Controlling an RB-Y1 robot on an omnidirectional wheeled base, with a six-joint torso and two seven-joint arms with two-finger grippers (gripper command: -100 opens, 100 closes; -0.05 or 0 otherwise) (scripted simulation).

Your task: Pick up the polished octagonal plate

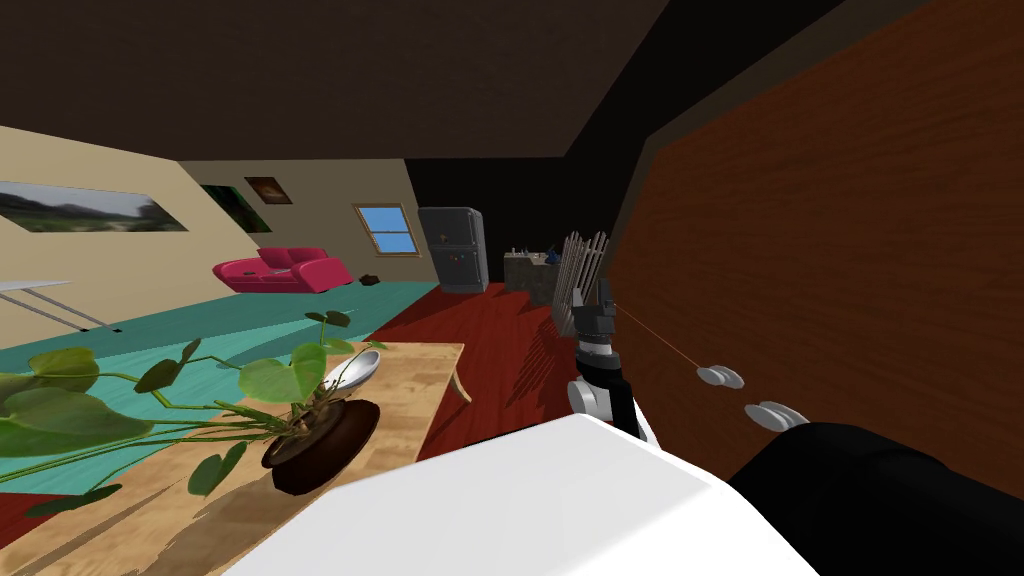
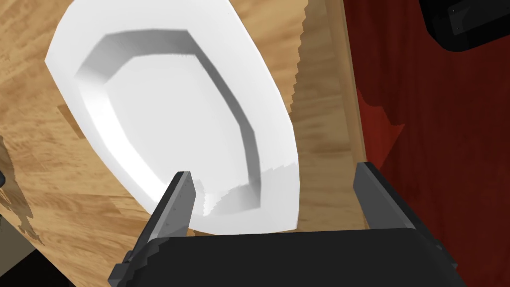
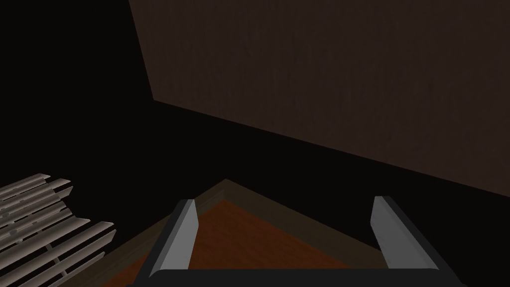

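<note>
Left gripper [image 2: 273, 171] hangs over the near rim of the octagonal plate [image 2: 174, 114] with its fingers spread wide. One finger [image 2: 179, 199] stands in front of the plate's rim and the other is out over the right edge of the wooden table [image 2: 318, 99]. Nothing is pinched between them, and it cannot be told whether the first finger touches the rim.

The plate is plain glossy white with a broad flat rim and an eight-sided well. It lies on the table close to the right edge, beyond which is the dark red floor [image 2: 438, 149]. In the head view the plate [image 1: 358, 368] is hidden, and another shiny object shows just behind the potted plant [image 1: 310, 440], a leafy vine in a dark brown bowl that stands on the near part of the table.

The right gripper [image 3: 284, 200] is raised at the right of the scene, next to a large brown wooden panel [image 1: 850, 280] that carries two pale grey knobs [image 1: 720, 376]. Its fingers are also spread and hold nothing. A rack of pale slats [image 3: 45, 224] stands near it.

Far off on the left are a teal carpet [image 1: 200, 330], a pink sofa [image 1: 285, 270], a window [image 1: 388, 230] and a grey fridge [image 1: 455, 248].
</note>
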